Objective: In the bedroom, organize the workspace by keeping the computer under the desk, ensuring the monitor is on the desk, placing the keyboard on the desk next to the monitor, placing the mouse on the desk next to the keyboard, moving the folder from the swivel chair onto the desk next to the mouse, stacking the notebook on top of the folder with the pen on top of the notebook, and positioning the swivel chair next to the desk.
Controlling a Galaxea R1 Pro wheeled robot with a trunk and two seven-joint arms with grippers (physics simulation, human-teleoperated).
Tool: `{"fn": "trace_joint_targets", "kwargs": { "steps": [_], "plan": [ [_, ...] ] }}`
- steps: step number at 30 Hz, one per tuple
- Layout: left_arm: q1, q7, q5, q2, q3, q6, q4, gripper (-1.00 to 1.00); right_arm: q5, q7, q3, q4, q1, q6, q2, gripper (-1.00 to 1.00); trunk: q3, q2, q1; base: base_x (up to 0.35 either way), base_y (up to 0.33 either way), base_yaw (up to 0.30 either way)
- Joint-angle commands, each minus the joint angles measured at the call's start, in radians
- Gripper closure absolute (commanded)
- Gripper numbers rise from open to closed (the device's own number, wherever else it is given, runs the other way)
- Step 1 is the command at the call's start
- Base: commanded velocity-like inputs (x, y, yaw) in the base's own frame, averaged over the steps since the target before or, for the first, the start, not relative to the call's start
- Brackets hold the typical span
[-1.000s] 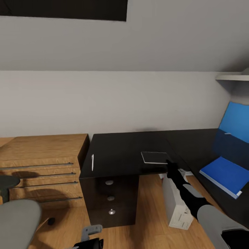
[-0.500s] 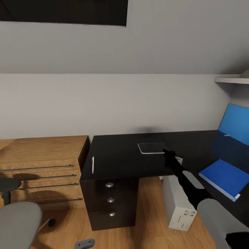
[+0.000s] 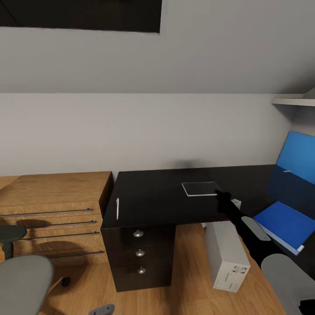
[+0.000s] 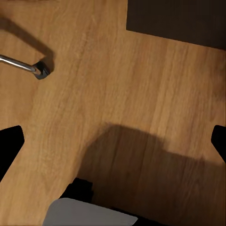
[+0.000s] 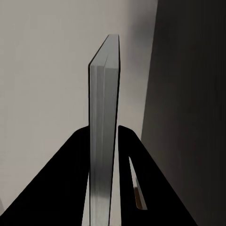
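The glossy black L-shaped surface (image 3: 153,197) carries a flat bright blue folder (image 3: 284,225) near its right edge. The thin grey notebook (image 3: 200,188) (seen edge-on from the wrist) sits clamped in the right end effector (image 3: 218,195). A thin white pen (image 3: 117,208) lies by the left edge.

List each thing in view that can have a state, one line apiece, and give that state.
Thin grey notebook: gripped at its edge by the right hand, held above the glossy black desk.
Thin white pen: lying flat near the desk's left edge.
Bright blue folder: flat on the desk, nothing stacked on it.
Light grey-white computer tower: standing on the floor under the desk.
Dark drawer unit: drawers closed.
Left hand: open, empty, over the floor.
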Motion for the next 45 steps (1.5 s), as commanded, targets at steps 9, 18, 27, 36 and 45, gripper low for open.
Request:
{"fn": "trace_joint_targets", "kwargs": {
  "steps": [9, 18, 27, 36, 45],
  "plan": [
    [-0.001, 0.007, 0.005, 0.001, -0.01, -0.015, 0.003, -1.0, -0.015, 0.02, 0.005, 0.002, 0.002, -0.001, -0.002, 1.0, -0.001, -0.001, 0.0, -0.026, -0.08, 0.0],
    [-0.001, 0.006, 0.003, 0.002, -0.009, -0.015, 0.003, -1.0, -0.012, 0.097, 0.004, 0.001, 0.012, -0.011, -0.004, 1.0, -0.001, -0.001, 0.0, -0.133, -0.298, 0.0],
    [-0.001, 0.006, 0.005, 0.005, -0.005, -0.015, 0.033, -1.0, -0.01, 0.123, 0.004, 0.006, 0.017, -0.039, -0.012, 1.0, -0.001, -0.001, 0.0, -0.004, -0.048, 0.0],
    [-0.001, 0.005, 0.001, 0.002, -0.005, -0.016, 0.059, -1.0, -0.01, 0.089, 0.004, 0.044, 0.017, -0.25, -0.053, 1.0, -0.001, -0.001, 0.0, 0.0, -0.002, 0.0],
    [-0.001, 0.005, 0.0, 0.002, -0.005, -0.016, 0.06, -1.0, -0.01, 0.028, 0.001, 0.047, 0.017, -0.339, -0.077, 1.0, -0.001, -0.001, 0.0, 0.0, 0.0, 0.0]
  ]
}}
